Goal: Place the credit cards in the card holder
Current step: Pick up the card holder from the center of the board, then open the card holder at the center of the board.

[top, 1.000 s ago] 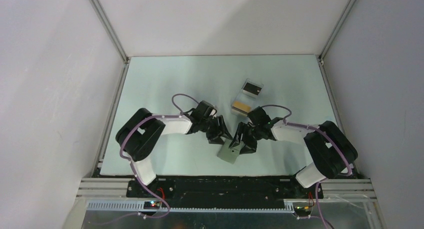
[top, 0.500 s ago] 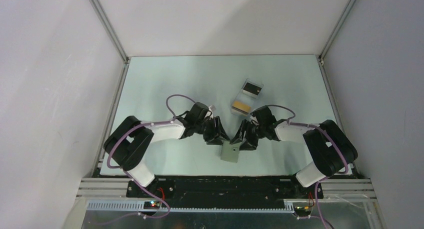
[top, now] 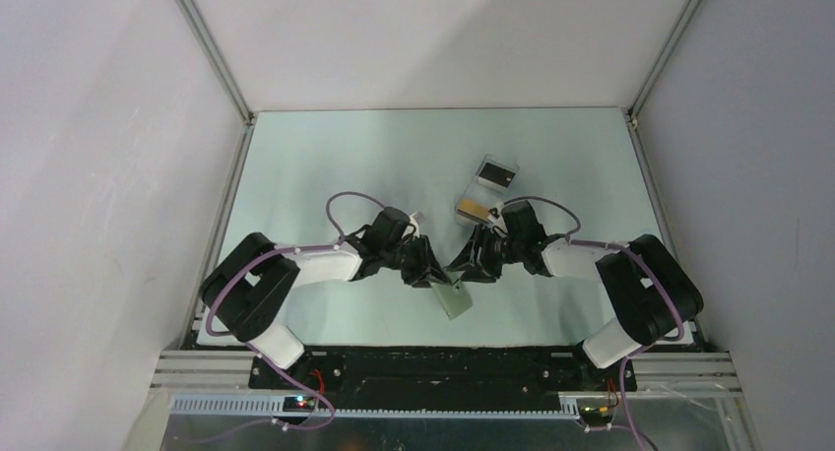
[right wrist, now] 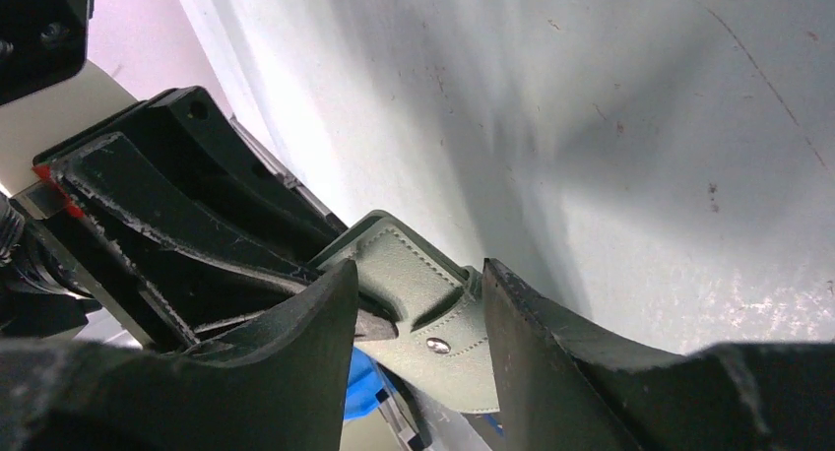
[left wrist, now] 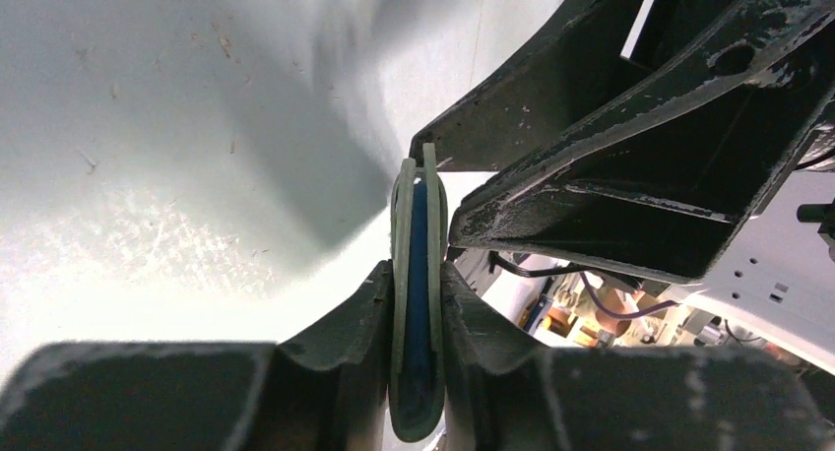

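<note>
Card holder sits near the front of the surface, between the two arms, tipped up on edge; cannot tell whether its lower edge touches down. Left claw closed on it, fingers pressing flat on both outer faces, the two flaps squeezed together with a strip of blue lining showing between them. Right claw part open, fingers either side of the snap-tab flap, no firm pinch visible. Credit cards lie further back, just behind the right claw; a black one beyond that. None is in the holder. Judgement on handling: the holder looks light and soft, stitched leather-like material that folds and sags, so a one-sided grip will let it flop. Best held across the folded body or spine with one claw while the other peels the flap at its free edge near the snap. Cards look stiff, thin and slick, lying flat: hard to pinch, and take by an edge.
</note>
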{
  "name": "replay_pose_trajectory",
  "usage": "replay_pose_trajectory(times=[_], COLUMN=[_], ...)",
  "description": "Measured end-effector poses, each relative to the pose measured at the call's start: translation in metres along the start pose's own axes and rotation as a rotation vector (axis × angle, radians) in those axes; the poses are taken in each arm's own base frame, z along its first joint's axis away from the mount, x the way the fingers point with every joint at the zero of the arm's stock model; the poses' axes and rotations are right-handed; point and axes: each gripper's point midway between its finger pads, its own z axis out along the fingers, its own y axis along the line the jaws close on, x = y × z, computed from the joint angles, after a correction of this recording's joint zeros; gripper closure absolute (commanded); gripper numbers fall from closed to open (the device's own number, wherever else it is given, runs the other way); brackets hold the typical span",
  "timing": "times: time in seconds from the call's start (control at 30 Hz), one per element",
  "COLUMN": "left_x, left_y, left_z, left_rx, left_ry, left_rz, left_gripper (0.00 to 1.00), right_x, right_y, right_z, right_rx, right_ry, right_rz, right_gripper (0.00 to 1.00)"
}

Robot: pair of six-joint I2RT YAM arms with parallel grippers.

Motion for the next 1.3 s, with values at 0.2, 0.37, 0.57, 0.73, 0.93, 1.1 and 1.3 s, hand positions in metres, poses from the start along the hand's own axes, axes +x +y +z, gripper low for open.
replay_pose_trajectory(times=[0.2,0.37,0.57,0.73,0.93,1.1,1.3], left_x=[-0.003,-0.006,-0.013,-0.017,-0.018,-0.015,-0.008], left_y=[-0.002,-0.011,-0.021,-0.034,-0.073,-0.094,-0.095], left_z=[-0.006,-0.018,-0.035,-0.057,-0.089,-0.105,-0.108], left_rx=[0.002,0.022,0.038,0.082,0.182,0.234,0.235], left_ry=[-0.045,-0.095,-0.139,-0.168,-0.202,-0.206,-0.181], left_rz=[-0.005,0.012,0.015,0.021,0.073,0.099,0.068], left_gripper=[1.0,1.0,1.0,1.0,1.0,1.0,1.0], right_x=[0.001,-0.002,0.003,0.016,0.024,0.035,0.04], right_y=[0.0,0.018,0.034,0.044,0.083,0.116,0.134], right_z=[-0.004,-0.027,-0.051,-0.061,-0.081,-0.093,-0.098], right_rx=[0.009,-0.001,0.011,0.044,-0.001,-0.045,0.006], right_ry=[-0.005,-0.083,-0.154,-0.157,-0.224,-0.292,-0.367], right_rz=[-0.008,-0.109,-0.28,-0.42,-0.606,-0.747,-0.873], right_gripper=[0.4,0.27,0.25,0.26,0.29,0.28,0.3])
